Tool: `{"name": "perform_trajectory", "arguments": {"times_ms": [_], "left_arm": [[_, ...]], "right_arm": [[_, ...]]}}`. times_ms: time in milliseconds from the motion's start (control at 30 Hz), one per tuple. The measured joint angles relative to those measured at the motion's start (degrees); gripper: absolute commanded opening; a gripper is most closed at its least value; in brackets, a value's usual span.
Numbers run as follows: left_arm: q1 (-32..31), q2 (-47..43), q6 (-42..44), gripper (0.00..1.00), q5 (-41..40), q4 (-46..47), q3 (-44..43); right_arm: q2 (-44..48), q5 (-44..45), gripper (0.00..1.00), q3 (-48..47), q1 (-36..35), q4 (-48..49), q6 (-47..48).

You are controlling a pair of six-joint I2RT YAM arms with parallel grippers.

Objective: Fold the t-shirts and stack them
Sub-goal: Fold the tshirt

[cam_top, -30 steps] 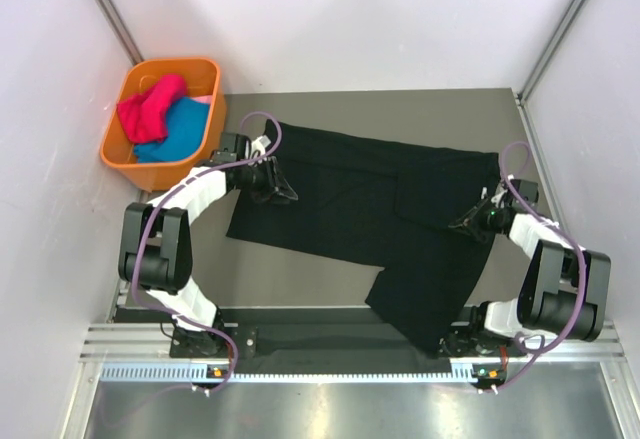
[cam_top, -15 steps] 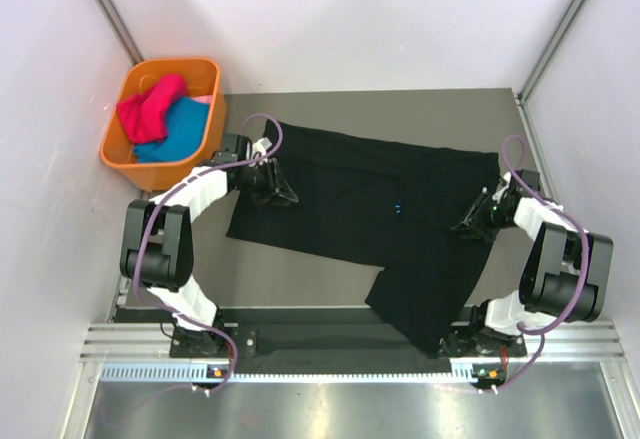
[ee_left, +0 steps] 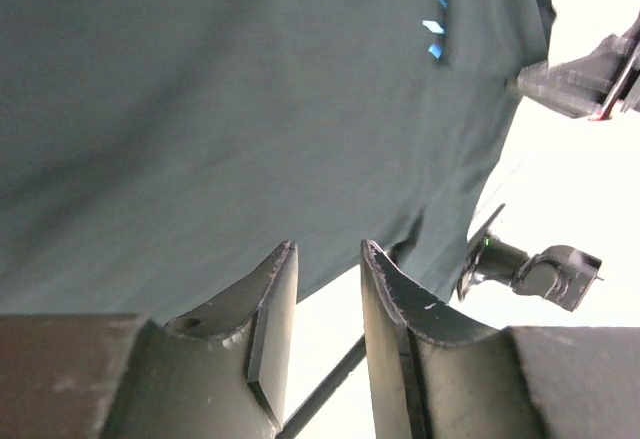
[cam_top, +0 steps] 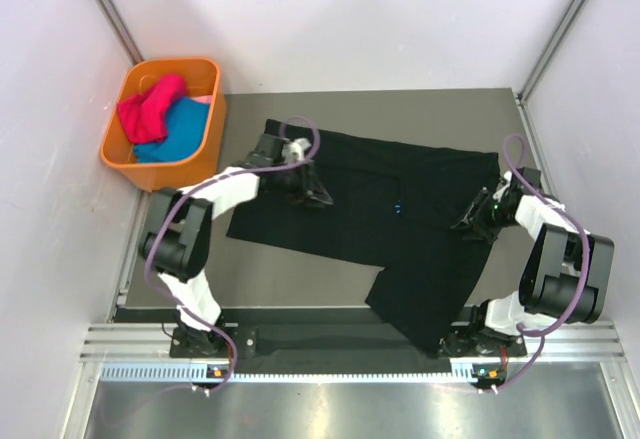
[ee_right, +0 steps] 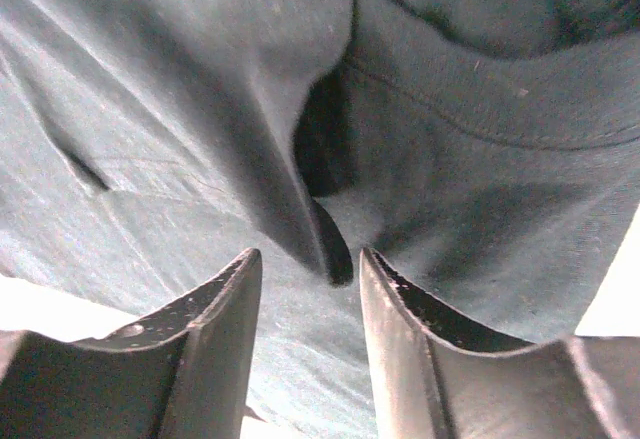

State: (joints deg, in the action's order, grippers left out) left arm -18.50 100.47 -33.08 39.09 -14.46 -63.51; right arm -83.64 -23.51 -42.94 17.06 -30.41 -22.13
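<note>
A black t-shirt lies spread on the grey table, one part hanging toward the near edge. My left gripper is open and empty over the shirt's upper left part. In the left wrist view its jaws stand apart with nothing between them and the shirt beyond. My right gripper is low over the shirt's right side. In the right wrist view it is open, with a raised crease of the black fabric just ahead of the tips.
An orange bin at the back left holds a pink garment and a blue one. White walls close in on both sides. The table's near edge meets the arms' base rail.
My left gripper has slid to the right, from the shirt's left edge further onto the shirt. My right gripper has barely shifted.
</note>
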Motion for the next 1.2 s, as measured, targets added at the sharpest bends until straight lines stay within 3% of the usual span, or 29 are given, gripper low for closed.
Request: {"name": "perform_trajectory", "arguments": {"times_ms": [233, 400, 533, 700, 1033, 1200], "left_arm": [[-14.6, 11.1, -9.0, 0.43, -2.9, 14.3, -6.0], [-19.4, 17.4, -13.7, 0.52, -8.9, 19.0, -11.7], [-22.1, 21.0, -14.0, 0.53, -13.4, 19.0, -17.0], [-24.7, 25.3, -14.9, 0.49, -16.2, 19.4, -22.6], [-26.2, 28.9, -15.2, 0.47, -19.7, 17.2, -25.7], [-26.4, 29.2, -15.4, 0.35, -20.1, 16.6, -25.9]], "right_arm": [[0.7, 4.3, 0.47, -3.0, 0.0, -2.4, -0.2], [1.1, 5.0, 0.47, -3.0, 0.0, -3.8, -0.6], [1.1, 4.9, 0.47, -2.9, 0.0, -3.8, -0.6], [1.2, 4.9, 0.47, -2.9, 0.0, -3.5, -0.5], [1.9, 5.0, 0.45, -2.9, 0.0, -3.5, -0.3], [1.9, 5.0, 0.4, -2.8, 0.0, -3.5, -0.2]]}}
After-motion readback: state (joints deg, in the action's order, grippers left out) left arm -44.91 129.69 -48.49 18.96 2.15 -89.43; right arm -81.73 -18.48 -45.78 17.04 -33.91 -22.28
